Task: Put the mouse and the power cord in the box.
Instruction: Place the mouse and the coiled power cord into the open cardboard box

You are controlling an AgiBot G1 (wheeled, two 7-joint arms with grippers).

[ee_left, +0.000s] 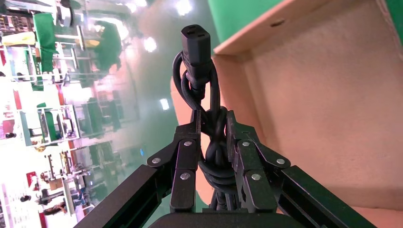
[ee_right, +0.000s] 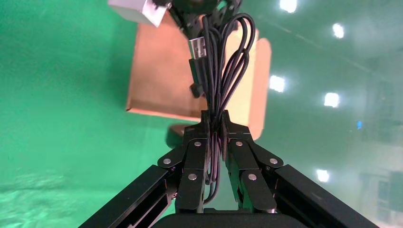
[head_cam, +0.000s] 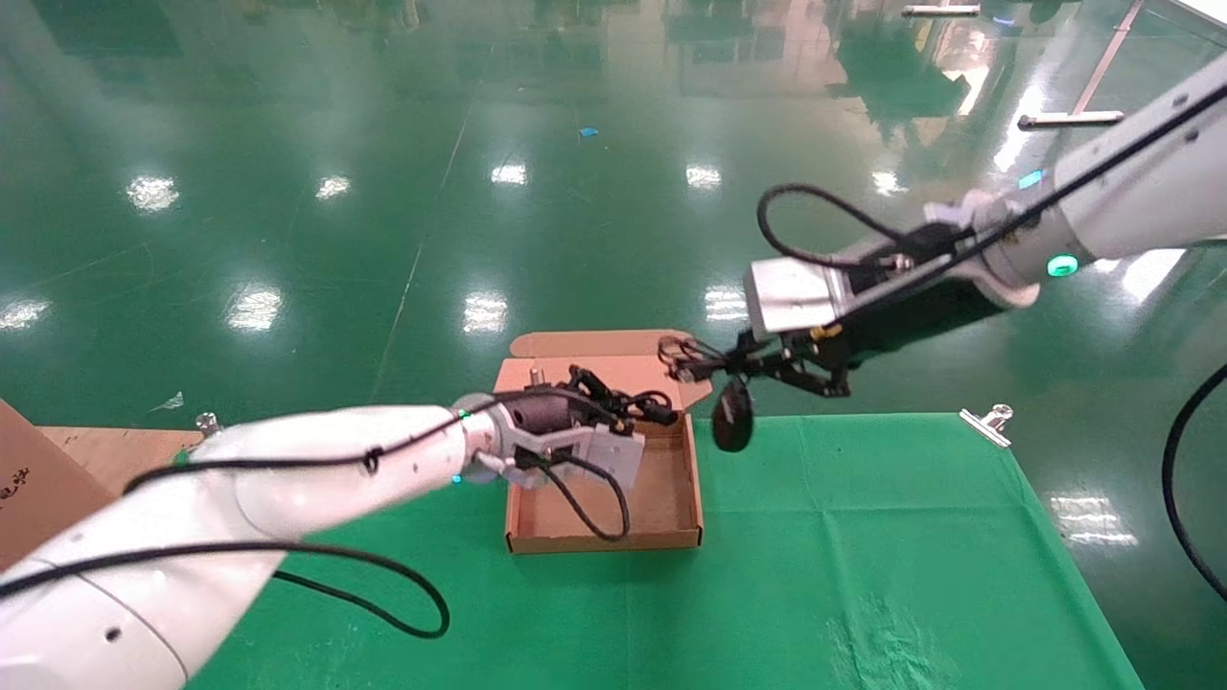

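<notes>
Left gripper [head_cam: 640, 410], clamped on the power cord [ee_left: 202, 90], sat directly above the box [head_cam: 671, 484]; right gripper [head_cam: 714, 364], pinching the mouse [head_cam: 732, 414] cable, hung just outside its right wall.

Box [head_cam: 661, 498]: brown cardboard, matt, slightly fibrous inner face. Power cord [ee_left: 202, 71] between the left gripper [ee_left: 213, 128] fingers: black rubbery sheath, faint sheen; moulded plastic plug. Mouse [head_cam: 732, 414]: black plastic, dull gloss; its thin cable [ee_right: 228, 61], pinched between the right gripper [ee_right: 215, 128] fingers, is smooth, with a shiny metal USB end. Fingers: matt black, bright metal screws. Table cover [head_cam: 863, 556]: green cloth, matt, wrinkled. Floor [head_cam: 288, 144]: glossy green, reflective.
</notes>
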